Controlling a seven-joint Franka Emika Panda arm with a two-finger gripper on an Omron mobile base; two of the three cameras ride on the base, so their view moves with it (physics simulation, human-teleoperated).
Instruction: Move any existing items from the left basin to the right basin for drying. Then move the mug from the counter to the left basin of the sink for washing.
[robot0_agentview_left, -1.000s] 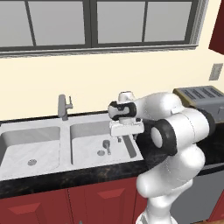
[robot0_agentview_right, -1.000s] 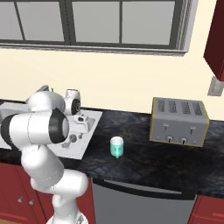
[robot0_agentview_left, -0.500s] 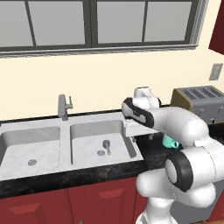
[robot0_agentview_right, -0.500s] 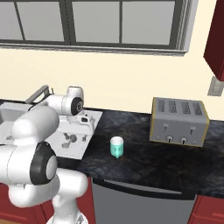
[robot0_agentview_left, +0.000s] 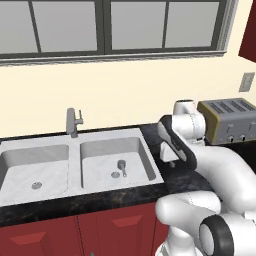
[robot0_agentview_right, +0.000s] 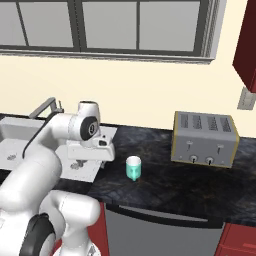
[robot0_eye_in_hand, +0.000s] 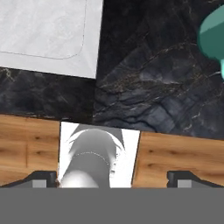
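Left basin (robot0_agentview_left: 30, 165) bare but for its drain at about 5 o'clock. Right basin (robot0_agentview_left: 115, 157) holds the utensil (robot0_agentview_left: 121, 166), lying near the drain, handle toward 6 o'clock of the head. Tap (robot0_agentview_left: 73, 121) stands behind the divider of the sink (robot0_agentview_left: 75, 172). Gripper (robot0_eye_in_hand: 112, 177) hangs over the counter (robot0_agentview_right: 165, 175) just right of the sink's edge, jaws spread wide, nothing between them. Mug (robot0_agentview_right: 133, 167) upright on the counter at 3 o'clock of the gripper, apart from it; its teal rim shows at 1 o'clock in the hand view. Toaster (robot0_agentview_right: 204, 138) further right, by the wall.
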